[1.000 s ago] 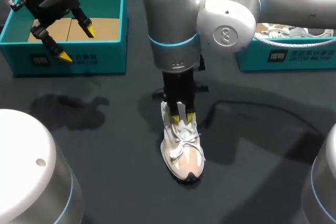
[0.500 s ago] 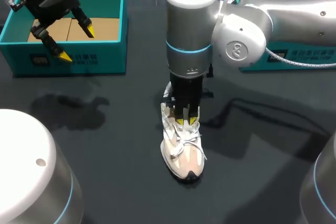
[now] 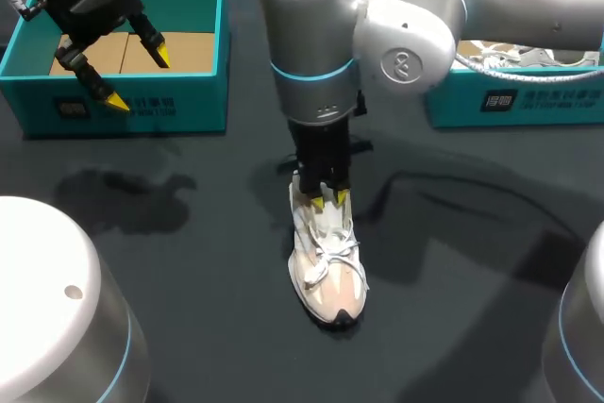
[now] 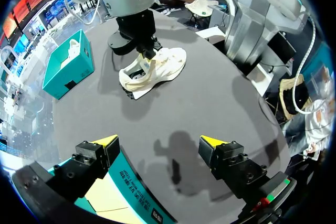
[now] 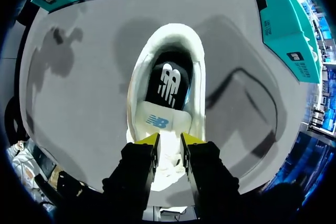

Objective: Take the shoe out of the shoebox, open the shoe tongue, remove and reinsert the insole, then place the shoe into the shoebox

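While right gripper [image 3: 327, 200] pinches narrow on the tongue [image 5: 160, 124], I'd peel slowly toward the shoe [image 3: 327, 271] toe; it could lift.

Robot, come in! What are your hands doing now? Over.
Right gripper shut on tongue. Left gripper open over shoebox. White shoe upright on table, nothing blocking.

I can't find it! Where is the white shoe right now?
The shoe stands in the head view's middle, on the table, its tongue in the right hand.
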Controlling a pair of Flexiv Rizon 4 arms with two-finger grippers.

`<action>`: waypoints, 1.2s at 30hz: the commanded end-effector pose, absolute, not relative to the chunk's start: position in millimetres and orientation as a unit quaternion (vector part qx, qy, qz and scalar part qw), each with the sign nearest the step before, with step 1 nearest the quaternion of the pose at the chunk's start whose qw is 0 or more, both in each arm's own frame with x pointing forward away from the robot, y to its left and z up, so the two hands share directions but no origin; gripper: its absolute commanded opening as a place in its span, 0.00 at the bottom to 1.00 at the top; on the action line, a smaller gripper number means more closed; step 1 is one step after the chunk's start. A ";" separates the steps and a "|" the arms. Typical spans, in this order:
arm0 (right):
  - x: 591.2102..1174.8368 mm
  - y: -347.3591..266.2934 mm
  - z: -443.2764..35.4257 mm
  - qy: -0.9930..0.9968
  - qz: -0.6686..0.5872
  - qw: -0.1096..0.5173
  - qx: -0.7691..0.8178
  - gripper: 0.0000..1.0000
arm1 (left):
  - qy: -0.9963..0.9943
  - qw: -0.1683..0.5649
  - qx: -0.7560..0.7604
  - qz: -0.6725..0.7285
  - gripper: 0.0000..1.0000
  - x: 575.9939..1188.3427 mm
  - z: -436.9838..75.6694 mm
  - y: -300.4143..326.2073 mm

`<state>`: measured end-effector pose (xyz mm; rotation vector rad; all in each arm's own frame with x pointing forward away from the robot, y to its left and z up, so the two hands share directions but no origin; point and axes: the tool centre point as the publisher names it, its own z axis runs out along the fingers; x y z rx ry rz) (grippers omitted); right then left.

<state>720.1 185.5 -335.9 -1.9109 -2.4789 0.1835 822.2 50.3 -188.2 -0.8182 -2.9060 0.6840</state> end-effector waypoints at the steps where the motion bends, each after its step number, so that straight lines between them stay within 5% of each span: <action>1: 730.7 186.0 -353.6 -0.795 0.055 0.022 -0.604 0.29 | -0.939 0.024 -0.265 0.220 1.00 822.8 -188.0 50.2; 10: 730.2 191.8 -297.8 -0.828 0.075 -0.032 -0.554 0.29 | -0.939 0.024 -0.265 0.220 1.00 822.8 -188.0 50.2; 21: 744.2 200.7 -263.0 -0.953 0.072 -0.085 -0.282 0.49 | -0.939 0.024 -0.265 0.220 1.00 822.8 -188.0 50.2; 24: 750.0 201.7 -260.8 -0.973 0.032 -0.093 -0.209 0.69 | -0.939 0.024 -0.265 0.220 1.00 822.8 -188.0 50.2; 25: 751.7 203.1 -260.6 -0.984 0.003 -0.091 -0.153 1.00 | -0.939 0.024 -0.265 0.220 1.00 822.8 -188.0 50.2; 36: 756.0 206.2 -265.2 -0.987 0.011 -0.072 -0.141 1.00 | -0.939 0.024 -0.265 0.220 1.00 822.8 -188.0 50.2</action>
